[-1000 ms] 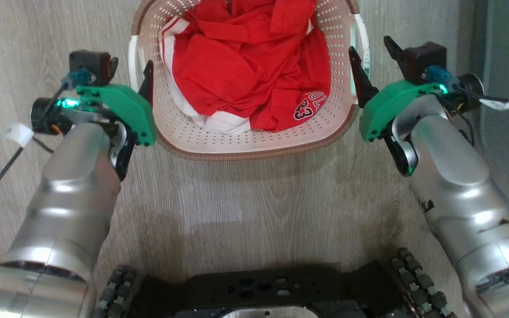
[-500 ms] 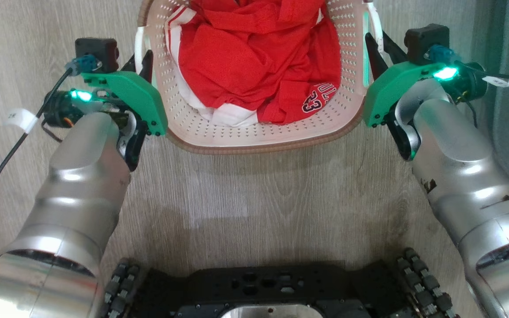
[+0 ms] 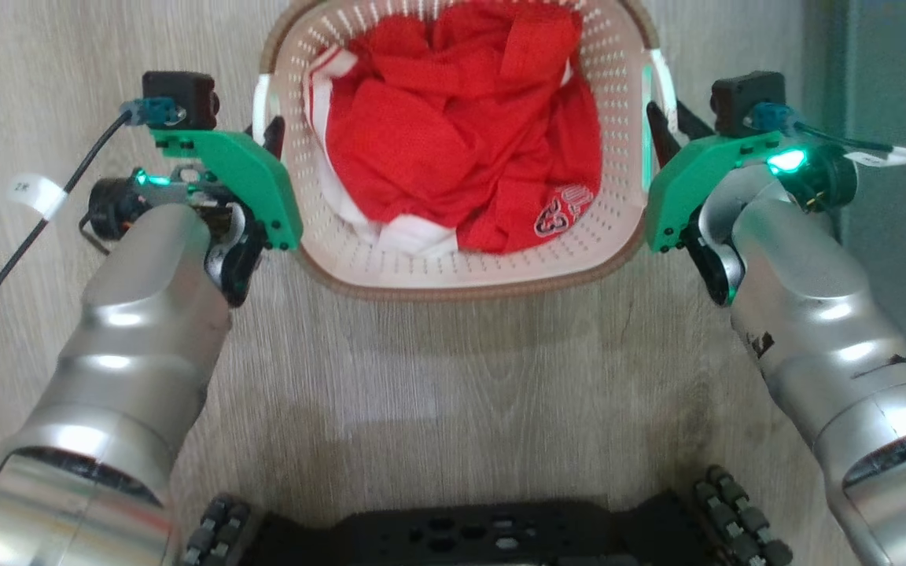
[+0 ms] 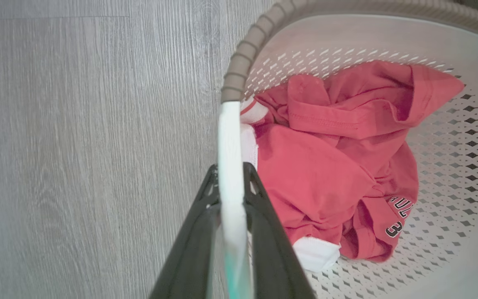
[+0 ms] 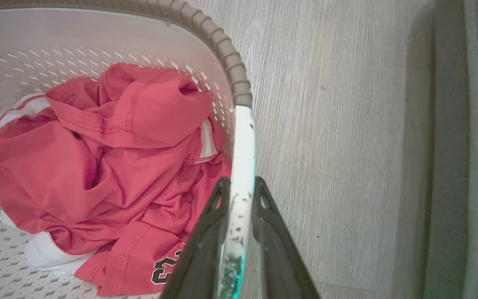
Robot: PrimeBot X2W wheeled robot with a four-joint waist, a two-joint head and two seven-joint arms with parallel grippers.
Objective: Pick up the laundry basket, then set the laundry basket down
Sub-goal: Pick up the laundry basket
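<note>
The cream perforated laundry basket (image 3: 461, 271) with a brown woven-look rim sits at the top centre of the head view, holding red-and-white clothing (image 3: 461, 149). My left gripper (image 3: 270, 130) is shut on the basket's white left handle (image 4: 230, 158), one dark finger on each side of it. On the other side my right gripper (image 3: 661, 126) is shut on the white right handle (image 5: 243, 149), which carries dark scuff marks. Both handles run straight between the fingers in the wrist views.
Grey wood-look floor (image 3: 453, 377) lies all around the basket. A grey-green sofa edge (image 5: 467, 145) runs along the right side. My dark wheeled base (image 3: 461, 534) is at the bottom of the head view. A black cable (image 3: 5, 275) trails off my left wrist.
Both grippers went from open beside the basket's handles to shut on them. The basket now appears slightly lower in the head view.
</note>
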